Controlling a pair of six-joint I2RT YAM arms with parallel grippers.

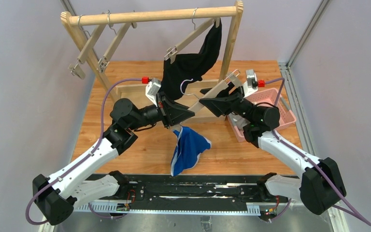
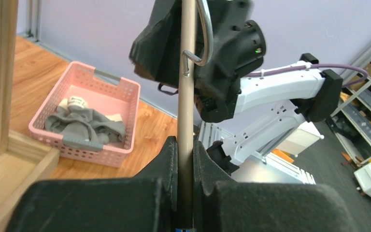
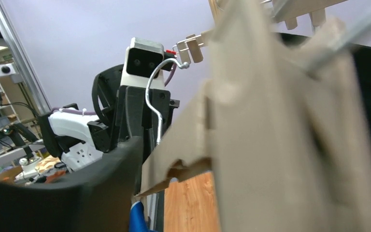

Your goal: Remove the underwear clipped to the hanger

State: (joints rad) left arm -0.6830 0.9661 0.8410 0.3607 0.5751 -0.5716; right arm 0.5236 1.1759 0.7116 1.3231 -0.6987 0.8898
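A wooden clip hanger [image 1: 223, 87] is held slanted in my left gripper above the table. My left gripper [image 1: 182, 116] is shut on its lower end; the left wrist view shows the bar [image 2: 187, 111] pinched between the jaws. My right gripper [image 1: 211, 104] is closing on its middle. The blue underwear [image 1: 189, 147] hangs from the lower end under my left gripper, and its bottom reaches the table. A strip of it shows in the right wrist view [image 3: 136, 217]. The black underwear [image 1: 189, 67] is clipped to a hanger on the rack. The grey underwear [image 2: 84, 126] lies in the pink basket [image 2: 101, 89].
The wooden rack [image 1: 154, 17] stands at the back, with two bare hangers [image 1: 101, 48] on its left side. Its base frame [image 1: 130, 92] lies on the table behind my left arm. The pink basket [image 1: 282, 113] sits at the right, beside my right arm.
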